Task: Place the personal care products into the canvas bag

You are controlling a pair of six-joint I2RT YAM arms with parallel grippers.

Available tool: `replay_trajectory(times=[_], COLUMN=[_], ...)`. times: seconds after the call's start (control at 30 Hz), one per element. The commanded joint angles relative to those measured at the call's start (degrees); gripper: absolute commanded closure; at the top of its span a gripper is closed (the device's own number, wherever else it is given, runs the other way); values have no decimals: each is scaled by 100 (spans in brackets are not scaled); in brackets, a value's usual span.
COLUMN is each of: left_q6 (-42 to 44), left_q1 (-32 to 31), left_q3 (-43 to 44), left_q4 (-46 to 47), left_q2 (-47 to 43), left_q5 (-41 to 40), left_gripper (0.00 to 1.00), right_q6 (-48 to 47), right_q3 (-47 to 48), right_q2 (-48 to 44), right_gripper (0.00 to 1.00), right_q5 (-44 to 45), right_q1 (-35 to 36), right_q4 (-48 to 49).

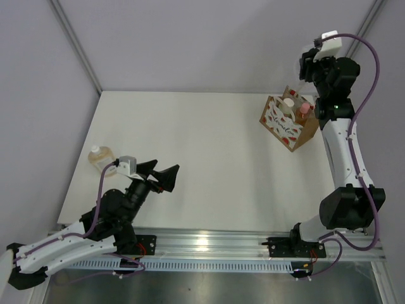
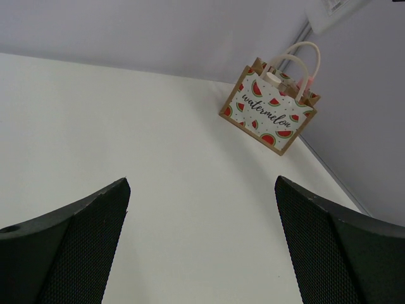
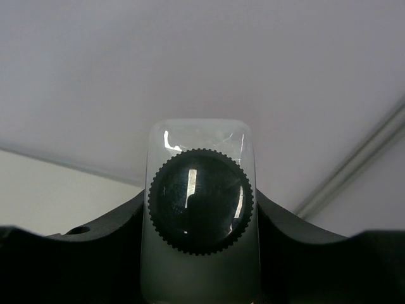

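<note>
**While the right claw grips a bottle high over the bag, the left one gapes empty**

Where the right gripper [image 1: 310,63] hangs, lifted well clear of the table [image 1: 209,152], it shows at 12 o'clock from the canvas bag [image 1: 286,125] in the overhead view. Its fingers [image 3: 76,253] are clamped on the white bottle [image 3: 200,209] from both sides. The bottle's black ribbed cap faces straight into the wrist camera, so its long axis runs back along the claw.

The left gripper [image 1: 163,172] is spread as wide as it goes and has hold of nothing. Its two dark fingers [image 2: 69,247] frame bare tabletop, aimed toward 2 o'clock, where the bag stands.

The bag sits upright at 2 o'clock on the table, close to the right edge and not far from the back edge. Its long axis runs from 10 to 4 o'clock, and its watermelon-printed panel faces 7 o'clock. The white rope handles [image 2: 304,54] arch over the mouth. Inside stand the beige cylinder [image 1: 289,103] and the orange bottle [image 1: 304,110], caps up.

The amber flask [image 1: 101,158] rests at 9 o'clock, just inside the left edge, near the left arm and apparently upright. A broad stretch of white table lies open between it and the bag.
</note>
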Motion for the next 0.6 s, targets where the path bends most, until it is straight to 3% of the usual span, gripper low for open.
replay_trajectory(times=[0.0,0.57], left_q6=[-117,-20], left_q1=[23,14], left_q3=[136,232], left_q4=[124,177], left_q2=[68,438], left_q5=[130,112], left_gripper=[1,1], right_q6=[-38,-662], right_q3=[611,41], right_q2=[20,583], right_gripper=[100,100], right_q5=[-207,-568], right_q1=[-369,-1073], right_q4=[1201,1500])
